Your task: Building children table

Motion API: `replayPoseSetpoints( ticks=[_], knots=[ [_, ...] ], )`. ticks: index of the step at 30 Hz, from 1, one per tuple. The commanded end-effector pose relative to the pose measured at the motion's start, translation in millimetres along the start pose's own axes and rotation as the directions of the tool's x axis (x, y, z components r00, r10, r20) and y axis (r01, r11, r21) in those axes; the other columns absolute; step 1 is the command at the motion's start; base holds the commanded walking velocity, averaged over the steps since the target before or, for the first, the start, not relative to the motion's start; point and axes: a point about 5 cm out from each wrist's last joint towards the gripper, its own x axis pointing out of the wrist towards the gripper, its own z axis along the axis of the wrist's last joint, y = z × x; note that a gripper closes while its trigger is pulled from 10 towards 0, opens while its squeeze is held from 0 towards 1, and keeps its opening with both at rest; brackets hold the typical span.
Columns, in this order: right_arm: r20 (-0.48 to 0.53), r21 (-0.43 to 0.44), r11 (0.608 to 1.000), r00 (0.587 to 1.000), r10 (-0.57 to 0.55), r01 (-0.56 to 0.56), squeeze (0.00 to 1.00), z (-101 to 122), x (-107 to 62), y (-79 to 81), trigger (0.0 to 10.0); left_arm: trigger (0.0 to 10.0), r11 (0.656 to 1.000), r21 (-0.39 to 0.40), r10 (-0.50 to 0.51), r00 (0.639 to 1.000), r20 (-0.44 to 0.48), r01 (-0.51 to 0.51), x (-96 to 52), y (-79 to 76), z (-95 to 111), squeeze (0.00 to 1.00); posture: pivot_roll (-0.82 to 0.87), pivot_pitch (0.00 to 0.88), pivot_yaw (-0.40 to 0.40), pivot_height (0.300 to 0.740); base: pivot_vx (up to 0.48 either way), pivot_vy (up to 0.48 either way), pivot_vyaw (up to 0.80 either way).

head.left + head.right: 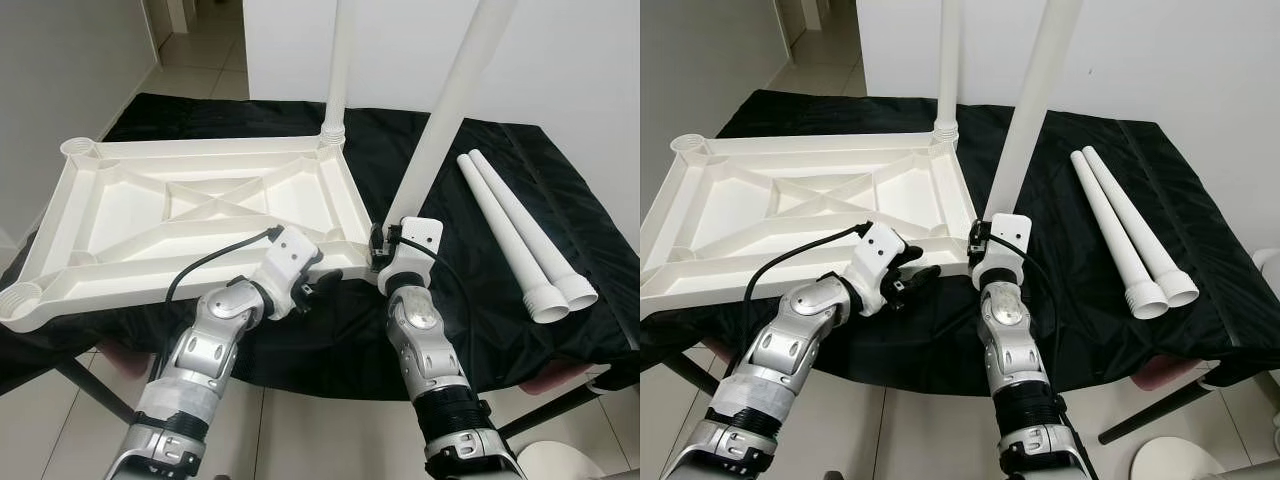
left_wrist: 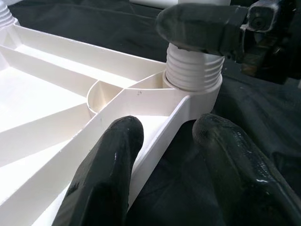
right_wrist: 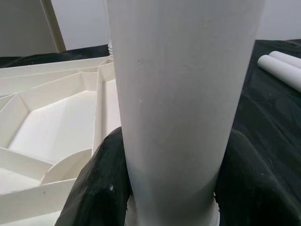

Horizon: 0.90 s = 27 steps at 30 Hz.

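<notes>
A white plastic tabletop (image 1: 200,210) lies upside down on a black cloth (image 1: 480,330). One white leg (image 1: 340,60) stands upright in its far right corner socket. A second leg (image 1: 450,100) leans in the near right corner, its threaded end (image 2: 193,70) sitting in the socket. My right gripper (image 1: 382,245) is shut on this leg just above the socket, with a finger (image 3: 101,183) on either side. My left gripper (image 1: 320,282) is open, and its fingers (image 2: 110,160) straddle the tabletop's near rim beside that corner. Two loose legs (image 1: 515,225) lie side by side on the cloth to the right.
Empty sockets sit at the near left corner (image 1: 20,300) and far left corner (image 1: 78,147). The cloth-covered table ends close in front of me, over tiled floor (image 1: 330,430). A white wall (image 1: 560,60) stands behind, and a pale round seat (image 1: 570,462) is at the lower right.
</notes>
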Motion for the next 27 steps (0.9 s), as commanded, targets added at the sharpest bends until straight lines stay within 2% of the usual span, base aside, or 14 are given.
replayPoseSetpoints(
  ticks=[1, 7, 8, 10, 11, 16, 19, 21, 23, 27],
  knots=[
    [-0.024, 0.030, 1.000, 1.000, -0.009, 0.009, 1.00, -4.7, -4.5, -3.8, 10.0, 10.0, 0.982, 0.010, 0.188, 0.982, 0.000, -0.188, -0.4, 11.0, 0.2, 0.00, 0.01, 0.013, -0.027, 0.740, 0.000, 0.000, 0.00],
    [0.008, 0.010, 1.000, 1.000, 0.004, -0.004, 1.00, 2.2, -6.6, -9.1, 10.0, 10.0, 0.983, 0.011, 0.185, 0.983, 0.005, -0.185, -1.3, 10.6, 0.3, 0.00, 0.01, 0.012, -0.027, 0.740, 0.000, 0.000, 0.00],
    [0.004, 0.012, 1.000, 1.000, 0.015, -0.015, 0.32, 2.1, -7.0, -9.5, 10.0, 10.0, 0.983, 0.011, 0.185, 0.983, 0.006, -0.185, -1.3, 10.5, 0.3, 0.00, 0.01, 0.012, -0.027, 0.740, 0.000, 0.000, 0.00],
    [0.008, 0.012, 0.999, 0.999, 0.031, -0.031, 0.32, 2.8, -7.5, -10.0, 10.0, 10.0, 0.983, 0.012, 0.184, 0.983, 0.008, -0.184, -1.2, 10.3, 0.5, 0.00, 0.01, 0.012, -0.027, 0.740, 0.000, 0.000, 0.00],
    [0.005, 0.008, 0.998, 0.998, 0.068, -0.068, 0.00, 2.6, -7.9, -11.2, 10.0, 10.0, 0.983, 0.012, 0.183, 0.983, 0.009, -0.183, -1.2, 9.9, 0.7, 0.00, 0.01, 0.008, -0.026, 0.740, 0.000, 0.000, 0.00],
    [0.009, -0.016, 0.991, 0.991, 0.135, -0.135, 0.00, 3.9, -8.3, -16.1, 10.0, 10.0, 0.984, 0.010, 0.175, 0.985, 0.008, -0.175, -0.9, 8.4, 0.3, 0.00, 0.00, 0.005, -0.023, 0.740, 0.000, 0.000, 0.00],
    [0.037, -0.053, 0.966, 0.966, 0.255, -0.253, 0.00, 8.4, -7.9, -24.9, 10.0, 10.0, 0.993, 0.006, 0.118, 0.993, 0.016, -0.119, 0.4, -0.1, 1.2, 0.00, 0.00, 0.002, -0.024, 0.740, 0.000, 0.000, 0.00],
    [0.037, -0.053, 0.966, 0.966, 0.255, -0.253, 0.00, 8.4, -7.9, -24.9, 10.0, 10.0, 0.993, 0.006, 0.118, 0.993, 0.016, -0.119, 0.4, -0.1, 1.2, 0.00, 0.00, 0.002, -0.024, 0.740, 0.000, 0.000, 0.00],
    [0.041, -0.093, 0.930, 0.931, 0.361, -0.357, 0.00, 10.8, -7.2, -32.2, 10.0, 10.0, 0.998, 0.015, 0.053, 0.998, 0.028, -0.054, 0.9, -9.7, 2.0, 0.00, 0.01, 0.000, -0.027, 0.740, 0.000, 0.000, 0.00],
    [-0.008, -0.153, 0.873, 0.884, 0.467, -0.463, 0.00, 8.2, -4.2, -40.3, 10.0, 10.0, 1.000, 0.021, -0.008, 0.999, 0.037, 0.007, 0.5, -17.8, 2.7, 0.00, 0.01, 0.000, -0.025, 0.740, 0.000, 0.000, 0.00]
  ],
)
